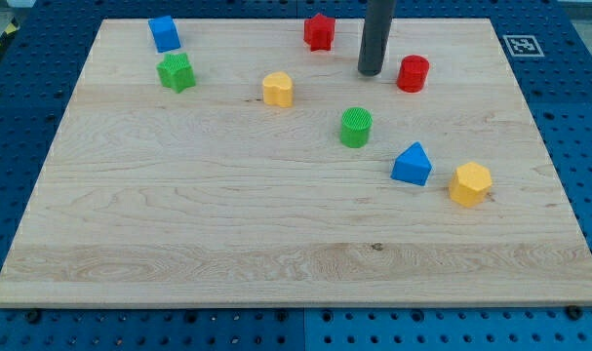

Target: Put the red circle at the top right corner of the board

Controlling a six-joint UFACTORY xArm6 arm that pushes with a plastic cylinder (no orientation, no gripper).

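Note:
The red circle is a short red cylinder standing on the wooden board, in the upper right part of it. My tip is the lower end of the dark rod. It rests on the board just left of the red circle, with a small gap between them. A red star lies up and to the left of the tip, near the board's top edge.
A green circle sits below the tip. A blue triangle and a yellow hexagon lie lower right. A yellow block, a green star and a blue block lie left. A marker tag lies beyond the board's top right corner.

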